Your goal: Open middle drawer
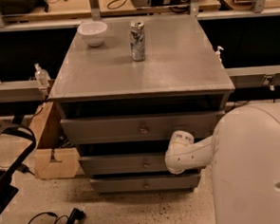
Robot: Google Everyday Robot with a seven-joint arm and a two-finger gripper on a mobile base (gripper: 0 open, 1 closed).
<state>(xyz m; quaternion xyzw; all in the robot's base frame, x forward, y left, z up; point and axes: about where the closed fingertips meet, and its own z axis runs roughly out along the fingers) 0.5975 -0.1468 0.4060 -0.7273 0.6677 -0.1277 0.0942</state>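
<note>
The grey cabinet (142, 66) has three drawers. The middle drawer (119, 163) is a slim grey front with a small brass knob (145, 165) at its centre, below the taller top drawer (103, 128) and above the lowest drawer (120, 184). A dark gap shows above its front. My gripper (177, 154), at the end of the white arm, is against the right part of the middle drawer's front, just right of the knob. The arm's rounded white wrist covers it.
A white bowl (93, 32) and a drink can (136, 34) stand on the cabinet top. My white body (257, 168) fills the lower right. A cardboard box (50, 152) sits left of the cabinet. Cables (47, 222) and a black frame (6, 184) lie on the floor at left.
</note>
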